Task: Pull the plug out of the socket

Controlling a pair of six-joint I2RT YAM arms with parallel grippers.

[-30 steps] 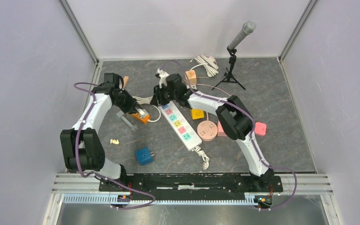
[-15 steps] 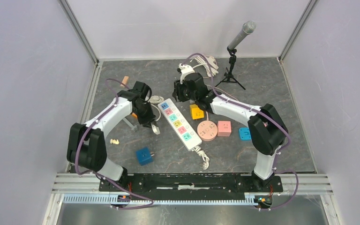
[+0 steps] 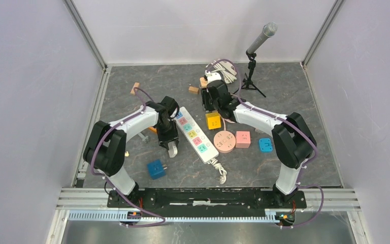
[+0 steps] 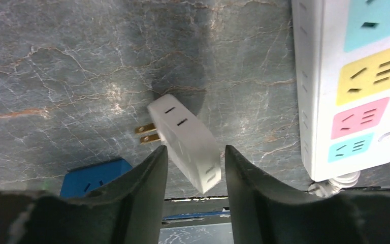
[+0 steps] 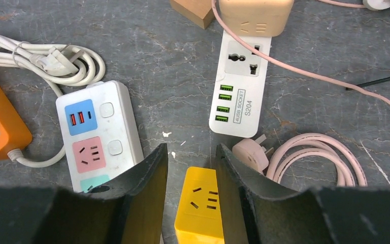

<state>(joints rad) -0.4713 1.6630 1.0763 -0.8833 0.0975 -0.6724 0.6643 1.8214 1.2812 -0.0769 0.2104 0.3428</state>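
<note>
Grey marbled tabletop — white two-pin plug block lies clear of the long white socket strip, at mid-frame, long axis diagonal, pins pointing left. Left gripper straddles it, half open, apparently not pinching. Right gripper is half open and empty.

White socket strip: "4USB SOCKET S204"

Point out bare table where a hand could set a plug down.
Bare: the near-right corner, from the blue square socket to the right wall; the right side nearer than the microphone stand; the front strip between the blue cube and the power strip. Crowded: mid-table, around that strip and the yellow cube.
</note>
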